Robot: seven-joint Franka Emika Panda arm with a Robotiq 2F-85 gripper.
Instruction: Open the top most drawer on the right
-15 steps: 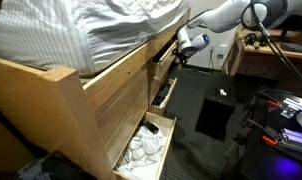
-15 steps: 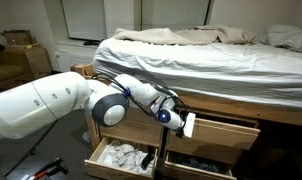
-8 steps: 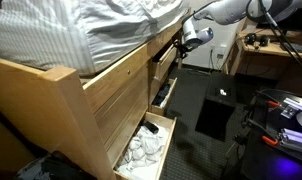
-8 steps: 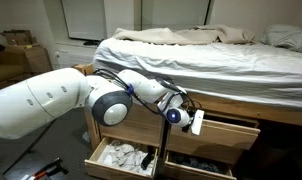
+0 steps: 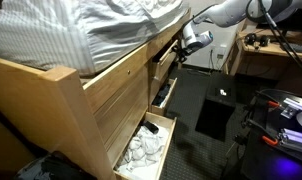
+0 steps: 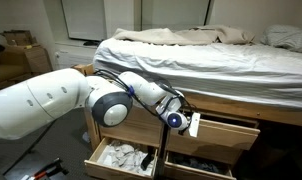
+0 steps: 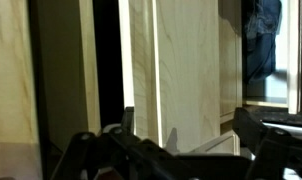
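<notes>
The top right drawer [image 6: 227,131] of the wooden bed frame is pulled out a little, and an exterior view shows it edge-on [image 5: 167,58]. My gripper [image 6: 192,124] hangs at its left front corner, just off the drawer front [image 5: 195,40]. In the wrist view my gripper [image 7: 191,132] is open. Its dark fingers [image 7: 254,128] stand wide apart, with pale wood of the drawer front [image 7: 176,70] behind the gap. I cannot tell whether either finger touches the wood.
The bottom left drawer [image 6: 95,160] stands open with white cloth in it. The bottom right drawer [image 6: 225,174] is also open, with dark contents. A rumpled mattress [image 6: 191,55] lies above. A black block [image 5: 215,112] and a desk with gear [image 5: 283,108] stand on the floor beside.
Over the last second my gripper has shifted slightly along the drawer front, away from the bed's end post. It has barely moved since half a second ago.
</notes>
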